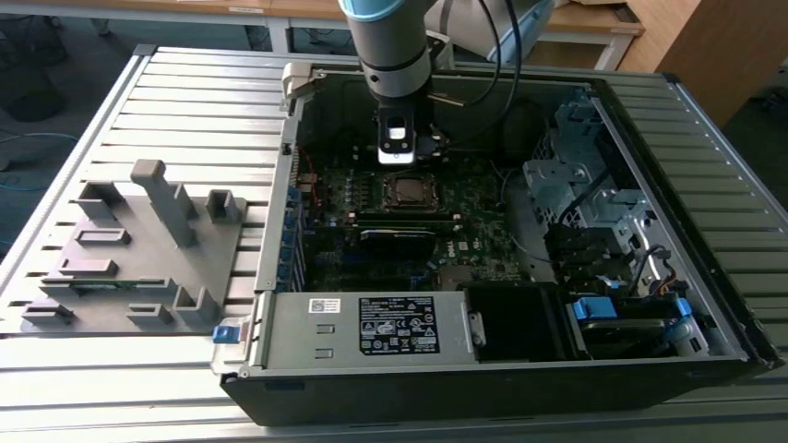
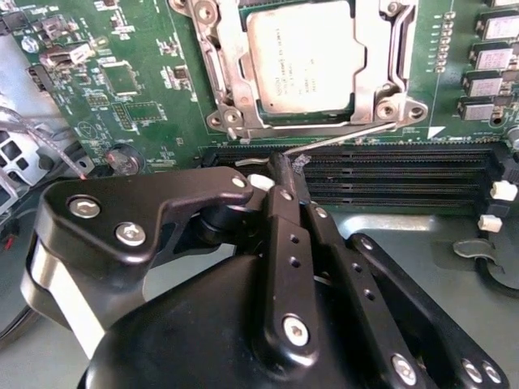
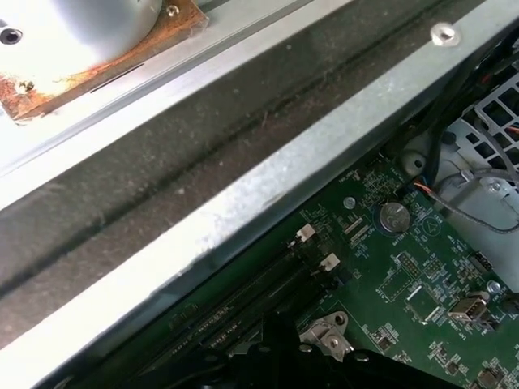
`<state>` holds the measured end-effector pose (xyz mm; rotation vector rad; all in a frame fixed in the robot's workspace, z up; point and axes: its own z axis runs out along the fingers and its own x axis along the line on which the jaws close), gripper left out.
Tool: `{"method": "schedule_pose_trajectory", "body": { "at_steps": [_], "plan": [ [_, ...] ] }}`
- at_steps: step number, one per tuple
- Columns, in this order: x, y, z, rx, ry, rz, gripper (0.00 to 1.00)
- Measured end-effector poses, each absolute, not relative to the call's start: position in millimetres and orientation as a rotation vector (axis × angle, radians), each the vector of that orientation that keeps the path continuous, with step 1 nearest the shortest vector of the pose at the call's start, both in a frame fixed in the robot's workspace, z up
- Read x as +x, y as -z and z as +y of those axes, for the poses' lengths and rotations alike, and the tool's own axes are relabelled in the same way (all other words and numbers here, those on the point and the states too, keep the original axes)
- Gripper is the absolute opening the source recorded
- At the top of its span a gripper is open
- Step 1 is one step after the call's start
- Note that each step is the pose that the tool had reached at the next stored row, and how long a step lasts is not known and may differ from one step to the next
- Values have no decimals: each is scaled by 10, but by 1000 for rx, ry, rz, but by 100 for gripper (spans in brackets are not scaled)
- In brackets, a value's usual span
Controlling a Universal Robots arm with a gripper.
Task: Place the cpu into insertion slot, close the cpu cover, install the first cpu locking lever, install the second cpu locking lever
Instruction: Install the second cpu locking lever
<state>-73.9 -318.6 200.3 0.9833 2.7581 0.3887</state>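
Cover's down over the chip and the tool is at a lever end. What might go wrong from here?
1. The thin locking lever slants away from the cpu cover, apparently unlatched, its end right at the tool tip; it may slip off and spring away.
2. The tool sits close over the memory slots and a white latch; a lower push may scrape them.

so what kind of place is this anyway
Probably a robotics lab or workshop: a robot arm reaches into an open computer case lying on a slatted metal table, above its green motherboard, and wooden desks stand behind.
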Motion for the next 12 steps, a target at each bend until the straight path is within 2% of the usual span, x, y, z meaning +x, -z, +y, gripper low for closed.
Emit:
{"method": "schedule_pose_trajectory", "body": {
  "at_steps": [12],
  "plan": [
    [-739, -1952, -3185, 981, -375, 2757, 10]
  ]
}}
